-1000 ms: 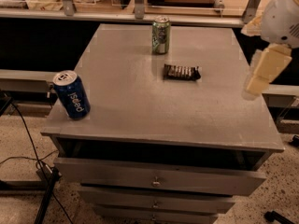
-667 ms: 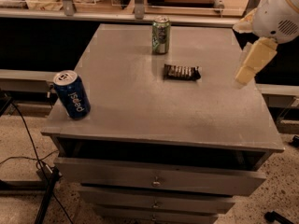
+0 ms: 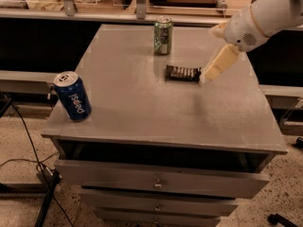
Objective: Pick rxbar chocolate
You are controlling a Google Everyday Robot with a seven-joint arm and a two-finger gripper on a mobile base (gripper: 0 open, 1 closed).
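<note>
The rxbar chocolate (image 3: 182,73), a flat dark bar in a shiny wrapper, lies on the grey cabinet top (image 3: 142,108), a little right of the middle and toward the back. My gripper (image 3: 210,74) comes in from the upper right on a white arm and hangs just to the right of the bar, its pale tip close to the bar's right end. It holds nothing that I can see.
A green can (image 3: 163,35) stands upright behind the bar near the back edge. A blue Pepsi can (image 3: 72,96) stands at the front left corner. Drawers (image 3: 156,181) are below the top. A wooden shelf runs behind the cabinet.
The gripper has moved left and down, from over the cabinet's right edge to just beside the bar's right end. The bar and both cans have not moved.
</note>
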